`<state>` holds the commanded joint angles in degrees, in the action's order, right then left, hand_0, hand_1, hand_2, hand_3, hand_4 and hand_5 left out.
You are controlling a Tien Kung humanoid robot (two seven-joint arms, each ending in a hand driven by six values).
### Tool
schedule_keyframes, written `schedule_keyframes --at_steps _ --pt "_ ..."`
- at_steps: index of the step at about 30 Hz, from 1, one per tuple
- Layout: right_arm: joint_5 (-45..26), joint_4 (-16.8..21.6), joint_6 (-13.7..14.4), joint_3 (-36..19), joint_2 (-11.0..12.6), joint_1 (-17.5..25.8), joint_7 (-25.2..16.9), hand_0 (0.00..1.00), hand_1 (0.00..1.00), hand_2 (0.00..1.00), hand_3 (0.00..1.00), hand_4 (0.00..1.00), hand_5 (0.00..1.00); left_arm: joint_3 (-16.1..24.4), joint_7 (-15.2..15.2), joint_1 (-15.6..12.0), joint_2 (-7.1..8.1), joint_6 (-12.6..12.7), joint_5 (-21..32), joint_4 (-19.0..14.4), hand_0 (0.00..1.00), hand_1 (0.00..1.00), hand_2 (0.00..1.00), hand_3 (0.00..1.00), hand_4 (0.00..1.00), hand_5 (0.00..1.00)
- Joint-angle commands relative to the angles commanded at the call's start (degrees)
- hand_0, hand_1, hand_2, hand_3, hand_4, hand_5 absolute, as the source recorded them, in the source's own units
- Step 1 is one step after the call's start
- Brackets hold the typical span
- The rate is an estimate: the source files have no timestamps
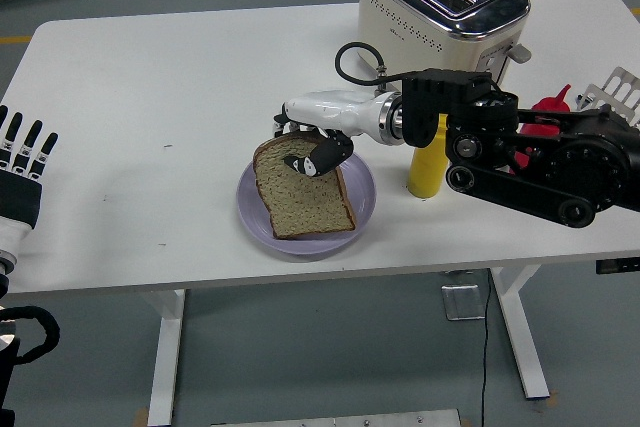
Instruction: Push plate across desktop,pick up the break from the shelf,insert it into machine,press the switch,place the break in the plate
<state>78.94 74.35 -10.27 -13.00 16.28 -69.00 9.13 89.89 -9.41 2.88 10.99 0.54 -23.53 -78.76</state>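
A brown slice of bread (303,192) is held tilted over the lilac plate (361,213) at the table's front middle. My right hand (313,152) is over the slice's far edge, with its black thumb on top of the bread and the white fingers behind it, still shut on it. The cream toaster (440,9) stands at the back, just right of the middle, its slots empty. My left hand (20,175) rests open at the left edge, far from the plate.
A yellow squeeze bottle (427,169) stands just right of the plate, behind my right forearm. A red bottle (545,113) and a white wire rack (618,93) are at the right edge, partly hidden by the arm.
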Motion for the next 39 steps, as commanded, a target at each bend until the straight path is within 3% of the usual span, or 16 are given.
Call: schedule_keyframes --at_steps 1,2,7,8,13,14,19,20,25,26,39 --pt "-0.1 -0.4 0.0 -0.1 -0.1 0.1 -0.1 0.214 0.319 0.426 0.510 0.296 0.140 0.0 0.0 0.0 -0.01 0.0 0.0 0.1 0.815 0.858 0.940 0.808 0.633 0.998" --pt "-0.2 -0.7 0.0 -0.2 -0.2 0.1 -0.2 0.288 0.424 0.499 0.545 0.323 0.155 0.1 0.0 0.1 -0.02 0.0 0.0 0.1 0.815 0.859 0.940 0.808 0.632 0.998" --pt "-1.2 -2.0 0.2 -0.8 -0.4 0.3 -0.9 0.288 0.424 0.499 0.545 0.323 0.155 0.4 0.0 0.1 -0.05 0.1 -0.1 0.3 0.815 0.859 0.940 0.808 0.632 0.998" --pt "-1.2 -2.2 0.3 -0.9 -0.5 0.3 -1.1 0.356 0.480 0.536 0.595 0.460 0.246 0.4 0.0 0.1 -0.05 0.1 -0.1 0.3 0.815 0.859 0.939 0.806 0.633 0.998" --pt "-0.8 -2.7 0.7 -1.1 -0.7 0.4 -1.6 0.356 0.480 0.536 0.595 0.460 0.246 0.5 -0.1 0.2 -0.08 0.1 -0.2 0.3 0.815 0.859 0.939 0.806 0.633 0.998" --pt "-0.7 -2.7 0.8 -1.1 -0.8 0.4 -1.7 0.484 0.606 0.657 0.757 0.614 0.323 0.5 -0.1 0.2 -0.08 0.1 -0.2 0.3 0.815 0.859 0.939 0.805 0.633 0.998" --pt "0.5 -3.0 1.5 -1.3 -0.9 0.5 -1.9 0.484 0.606 0.657 0.757 0.614 0.323 0.6 -0.1 0.2 -0.11 0.1 -0.2 0.3 0.815 0.859 0.939 0.805 0.633 0.998" --pt "0.6 -3.0 1.6 -1.3 -0.9 0.5 -2.0 0.575 0.678 0.728 0.815 0.654 0.343 0.6 -0.1 0.1 -0.11 0.1 -0.2 0.3 0.815 0.859 0.939 0.805 0.632 0.998" --pt "1.8 -3.2 3.1 -2.2 -0.9 0.7 -2.1 0.575 0.678 0.728 0.815 0.654 0.343 0.5 -0.1 0.2 -0.13 0.1 -0.2 0.3 0.815 0.859 0.939 0.805 0.632 0.998" --pt "2.1 -3.2 3.5 -2.4 -0.9 0.8 -2.2 0.663 0.750 0.822 0.868 0.698 0.373 0.5 -0.1 0.2 -0.13 0.1 -0.2 0.3 0.814 0.859 0.939 0.805 0.632 0.998" --pt "4.9 -3.6 8.7 -5.4 -0.7 1.1 -3.1 0.675 0.754 0.821 0.864 0.704 0.379 0.3 0.0 0.1 -0.08 0.1 -0.2 0.2 0.814 0.860 0.939 0.803 0.632 0.998"
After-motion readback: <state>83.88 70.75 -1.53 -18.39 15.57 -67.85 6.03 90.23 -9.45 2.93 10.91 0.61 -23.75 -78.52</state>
